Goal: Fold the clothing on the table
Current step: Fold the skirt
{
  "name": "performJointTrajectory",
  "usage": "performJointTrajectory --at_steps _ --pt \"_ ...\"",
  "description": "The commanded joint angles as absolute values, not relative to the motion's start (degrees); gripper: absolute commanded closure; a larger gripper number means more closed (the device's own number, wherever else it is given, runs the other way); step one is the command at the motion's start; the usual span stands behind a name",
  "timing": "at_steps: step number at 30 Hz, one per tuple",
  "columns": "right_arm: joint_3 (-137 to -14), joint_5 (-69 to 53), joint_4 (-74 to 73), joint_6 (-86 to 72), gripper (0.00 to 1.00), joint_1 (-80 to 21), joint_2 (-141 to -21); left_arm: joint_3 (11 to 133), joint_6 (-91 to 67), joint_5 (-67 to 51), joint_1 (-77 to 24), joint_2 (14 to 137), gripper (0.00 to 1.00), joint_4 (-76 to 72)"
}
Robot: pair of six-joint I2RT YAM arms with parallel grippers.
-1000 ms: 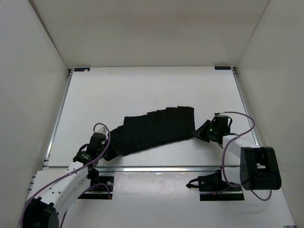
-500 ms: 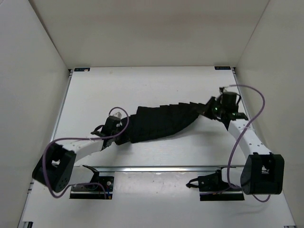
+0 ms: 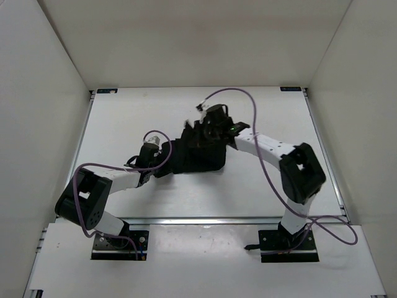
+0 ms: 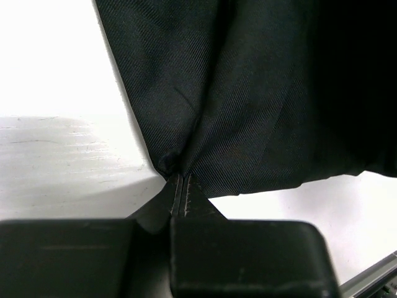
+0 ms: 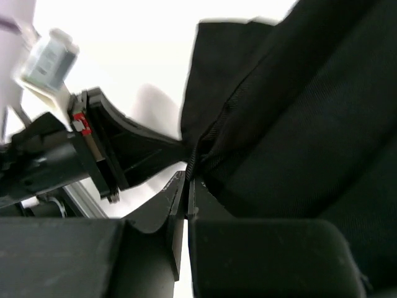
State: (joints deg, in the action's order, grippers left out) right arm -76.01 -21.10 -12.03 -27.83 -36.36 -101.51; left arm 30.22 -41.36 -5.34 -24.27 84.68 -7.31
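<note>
left gripper [image 4: 180,179] and right gripper [image 5: 188,171] each pinch the bunched clothing [image 3: 200,155] on the table [image 3: 124,115].

Top view: high behind arm bases [image 3: 118,243], facing down. Wrist views: close along own fingers [image 4: 197,208]; all three share the clothing [image 3: 198,155].

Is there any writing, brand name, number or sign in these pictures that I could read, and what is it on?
No text can be read in any view.
Two small dark stickers at the far corners of the table: too small to read.
Red tab on a black part in the right wrist view: blurred, no letters to make out.
The clothing: no label or print shows.
</note>
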Motion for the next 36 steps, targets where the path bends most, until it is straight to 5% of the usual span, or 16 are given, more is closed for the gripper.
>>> performJointTrajectory --at_steps 1,12,14,17,21,31,34,35,36 --pt "-81.1 -23.3 -8.5 -27.8 1.0 -40.9 -106.9 27.9 -40.4 -5.2 -23.7 85.1 1.0 -8.7" --pt "-87.8 -27.8 -12.5 -28.3 1.0 -45.6 -118.3 26.5 -40.3 -7.4 -23.0 85.5 1.0 -10.6" --pt "-86.8 -30.4 -10.6 -28.5 0.96 -45.4 -118.1 26.0 -40.6 -7.5 -22.8 84.7 0.92 -9.8" --pt "-85.7 -31.5 -8.4 -28.4 0.7 -44.3 -117.3 25.2 -41.7 -10.7 -20.8 82.3 0.73 -9.3" --pt "-88.8 -33.2 -10.4 -25.8 0.52 -44.1 -115.1 24.3 -41.9 -12.0 -19.2 75.5 0.59 -4.4" --pt "-66.9 -25.8 -0.4 -28.5 0.47 -37.5 -90.4 23.6 -39.1 -15.1 -17.4 57.8 0.4 14.1" --pt "-61.5 -24.7 -0.7 -27.6 0.45 -33.7 -85.0 27.0 -33.9 -19.2 -16.3 56.3 0.24 21.2" --pt "-59.7 -24.6 -1.1 -27.2 0.45 -31.7 -82.8 29.5 -31.1 -20.0 -16.1 56.9 0.02 24.7" --pt "-57.9 -24.9 -1.3 -27.0 0.45 -29.2 -81.1 32.4 -28.9 -19.9 -16.1 57.9 0.01 28.6"
